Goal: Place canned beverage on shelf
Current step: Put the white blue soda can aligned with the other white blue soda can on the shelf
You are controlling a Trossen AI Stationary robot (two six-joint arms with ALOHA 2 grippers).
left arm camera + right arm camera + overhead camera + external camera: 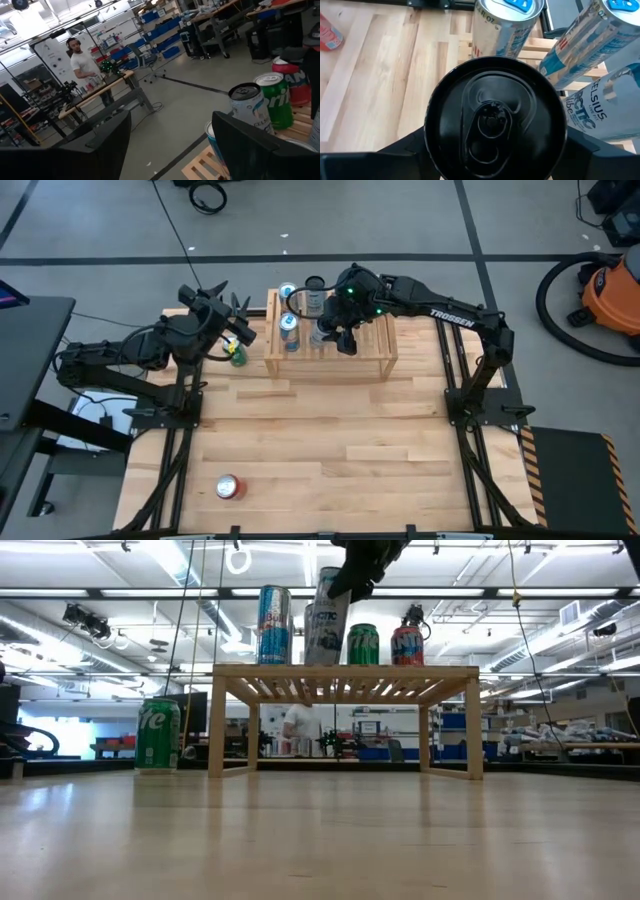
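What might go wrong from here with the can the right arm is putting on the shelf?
The right gripper holds a black-topped can tilted over the shelf; released like this, it may topple. It sits close to the blue-and-silver can, so lowering could knock it over.

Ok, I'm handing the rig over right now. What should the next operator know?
Right gripper: shut on a black-topped can, tilted over the shelf, not clearly set down.
Left gripper: open, empty, waiting at the shelf's left end.
Done: several cans stand on the shelf.
Left: stand the held can upright and release it. A green can stands on the table beside the shelf, and a red can stands near the table's front edge.
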